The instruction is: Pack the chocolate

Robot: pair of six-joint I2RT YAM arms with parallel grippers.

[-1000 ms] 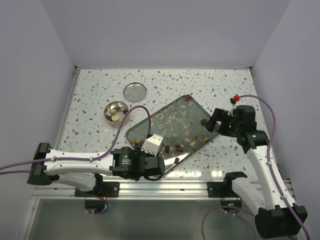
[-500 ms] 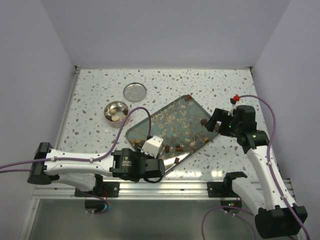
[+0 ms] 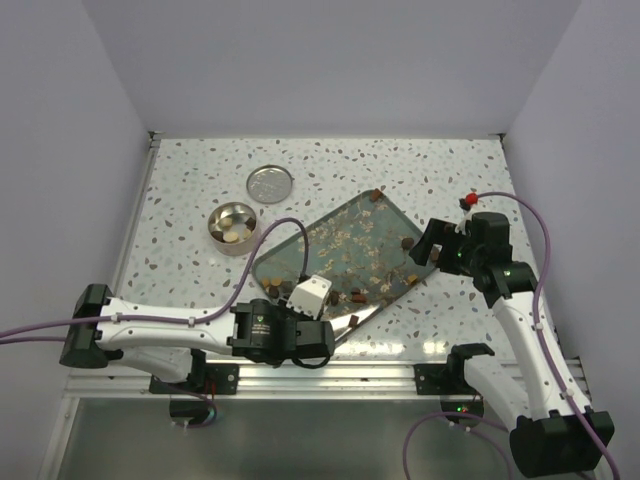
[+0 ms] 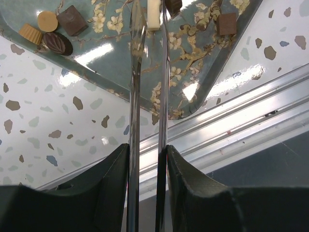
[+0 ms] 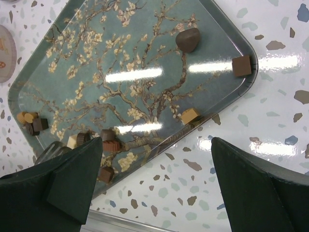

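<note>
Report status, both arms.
Left fingers shut on tweezers, tips astride a cream chocolate on the tray. Right fingers open, empty, over tray. Nothing blocking.

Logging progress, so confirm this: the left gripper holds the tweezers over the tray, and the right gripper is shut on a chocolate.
Not quite. The right gripper is open and holds nothing, hanging over the tray; the right wrist view shows it. The left gripper does hold the tweezers over the tray.

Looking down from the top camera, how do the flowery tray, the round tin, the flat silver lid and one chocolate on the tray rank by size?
1. tray
2. tin and lid: they look about alike, so I won't rank them.
3. chocolate piece, the smallest.
</note>
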